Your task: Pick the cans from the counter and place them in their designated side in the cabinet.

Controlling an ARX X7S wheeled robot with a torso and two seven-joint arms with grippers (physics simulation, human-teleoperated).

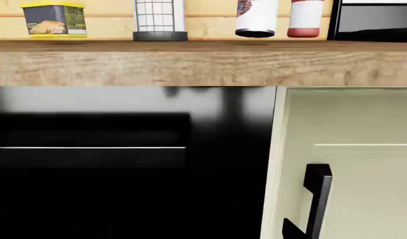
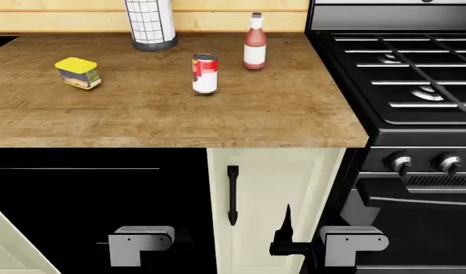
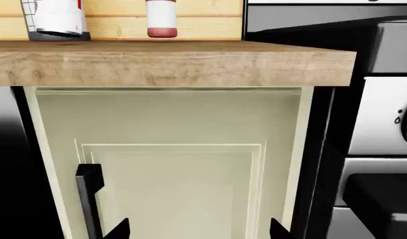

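A: What does the head view show?

B: A broad brown wood-grain table (image 2: 164, 108) with a thick front edge. On it, toward the left, lies a squat yellow-lidded tin with a dark label (image 2: 79, 73). Near the middle stands a cylindrical red-and-white can with a silver top (image 2: 205, 73), upright. Just behind and to its right is a tall red sauce bottle with a white label (image 2: 254, 43). A tall white cylinder in a black wire grid (image 2: 150, 23) stands at the back. A black stove with grates (image 2: 408, 68) adjoins the table on the right. Below is a cream cabinet door with a black bar handle (image 2: 232, 194). The left claw (image 2: 189, 240) hangs low against a dark opening; I cannot tell how far it is open. The right claw (image 2: 287, 242) is low before the cream door, its dark fingers apart and holding nothing.

A: And the left wrist view?

B: It looks at the table's front edge. The yellow-lidded tin, the wire-grid cylinder, the red-and-white can and the sauce bottle stand in a row on top. Of the claw itself, one dark fingertip is in sight at the bottom edge.

A: The right wrist view?

B: The cream door fills it. Two dark fingertips (image 3: 118, 230) show at the edge, spread wide, gripping nothing.
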